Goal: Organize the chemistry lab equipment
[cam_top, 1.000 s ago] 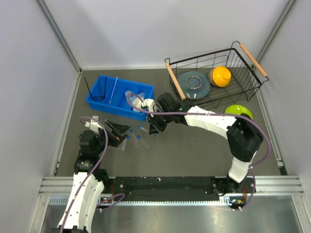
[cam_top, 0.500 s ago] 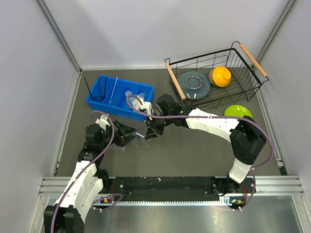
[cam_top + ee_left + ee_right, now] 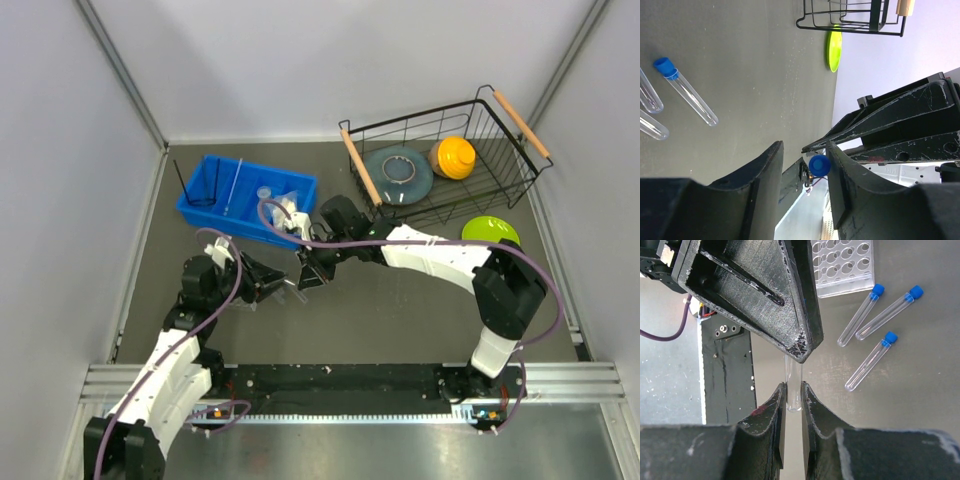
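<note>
My right gripper (image 3: 793,386) is shut on the rounded bottom end of a clear blue-capped test tube (image 3: 793,390), held off the table mid-scene (image 3: 290,282). My left gripper (image 3: 805,146) faces it, jaws on either side of the tube's blue cap (image 3: 819,165). The cap touches one finger and a gap shows at the other. Three more test tubes (image 3: 870,361) lie on the table beside the clear plastic tube rack (image 3: 842,262). The black wire ring stand (image 3: 190,185), thin glass rod (image 3: 234,183) and small clear cup (image 3: 265,193) sit in the blue bin (image 3: 215,212).
A black wire basket (image 3: 500,175) at the back right holds a grey dish (image 3: 397,170) and an orange dish (image 3: 454,156). A green dish (image 3: 490,230) sits in front of it. Walls close in on three sides.
My left arm has swung right to meet the right gripper, and its jaws have narrowed around the tube's cap. The right gripper moved slightly left and nearer with the tube.
</note>
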